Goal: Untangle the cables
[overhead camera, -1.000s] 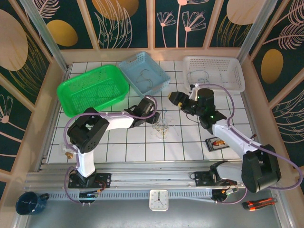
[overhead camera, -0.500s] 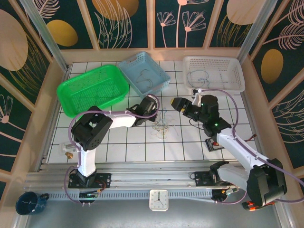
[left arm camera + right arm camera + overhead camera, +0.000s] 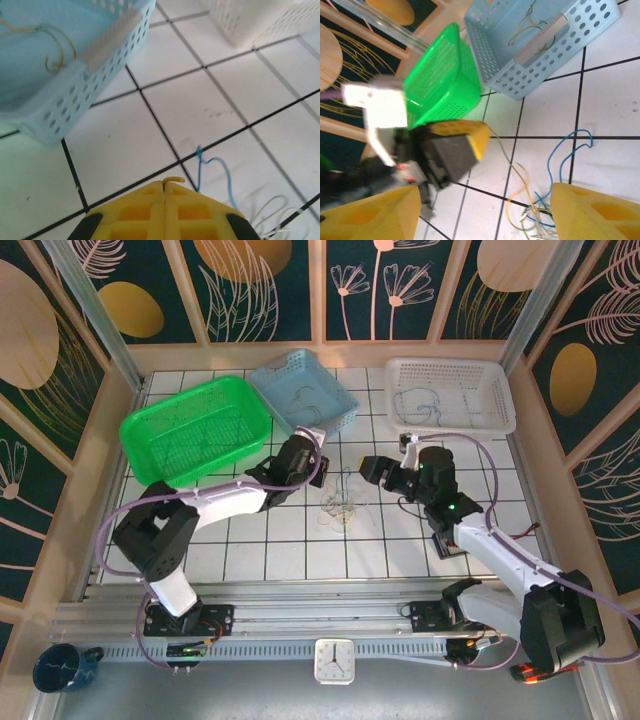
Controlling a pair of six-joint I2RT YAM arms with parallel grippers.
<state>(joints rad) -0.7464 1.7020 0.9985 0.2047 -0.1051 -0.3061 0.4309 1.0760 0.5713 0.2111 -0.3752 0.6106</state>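
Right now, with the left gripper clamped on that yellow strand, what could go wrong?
1. Only a short tip of the yellow strand pokes past the shut left gripper; it may slip out on a pull.
2. That strand runs into the clump, and the open right gripper holds nothing, so pulling could drag or tighten the tangle.

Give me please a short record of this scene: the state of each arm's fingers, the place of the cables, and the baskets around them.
Left fingers: shut on the end of a yellowish cable
Right fingers: open, holding nothing, facing the cable clump
Cable clump: on the white tiles between the two arms
Blue cable: loops out of the clump
Blue basket: thin wires inside
White basket: thin wires inside
Green basket: beside the blue basket
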